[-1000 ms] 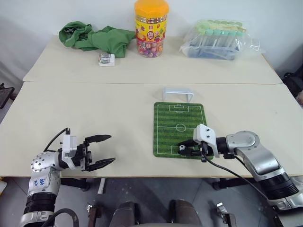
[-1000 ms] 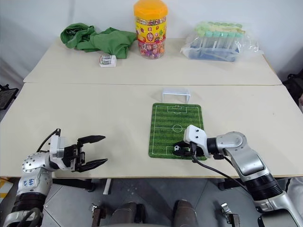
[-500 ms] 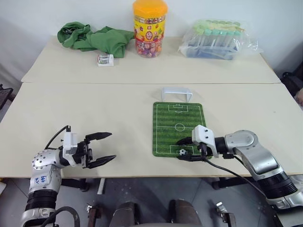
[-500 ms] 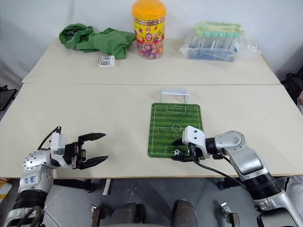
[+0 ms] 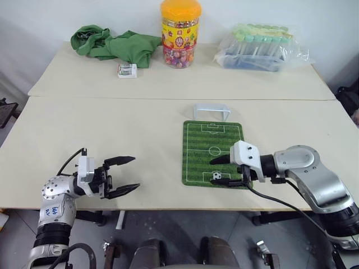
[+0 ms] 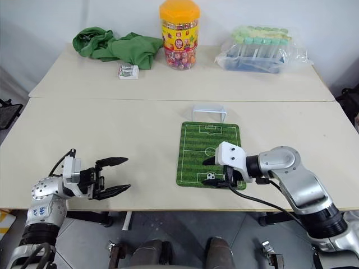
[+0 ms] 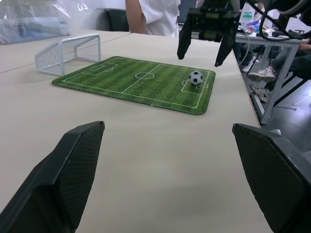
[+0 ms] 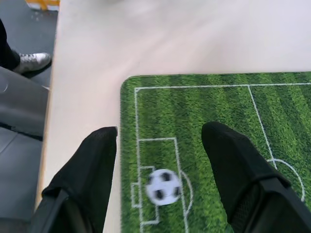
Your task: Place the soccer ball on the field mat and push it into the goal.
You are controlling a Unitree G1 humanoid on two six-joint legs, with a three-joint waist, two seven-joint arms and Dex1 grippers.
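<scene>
- Fingers of the left gripper (image 5: 124, 175) are spread wide with nothing between them, level over bare table (image 5: 112, 129) near the front edge, well apart from the play area.
- Next over, the field mat (image 5: 213, 140) lies flat on the table; it looks thin and limp, with the goal (image 5: 211, 111) just beyond its far short side, its mouth facing the mat.
- On the mat's near penalty box rests the soccer ball (image 5: 216, 175), free and untouched.
- I judge the ball light, hard and smooth, quick to roll away; it needs no grip now, only a gentle nudge from behind, square on its near side, aimed along the mat.
- Right gripper (image 5: 226, 171) hovers above the ball, its fingers (image 8: 228, 155) parted and straddling it without contact.
</scene>
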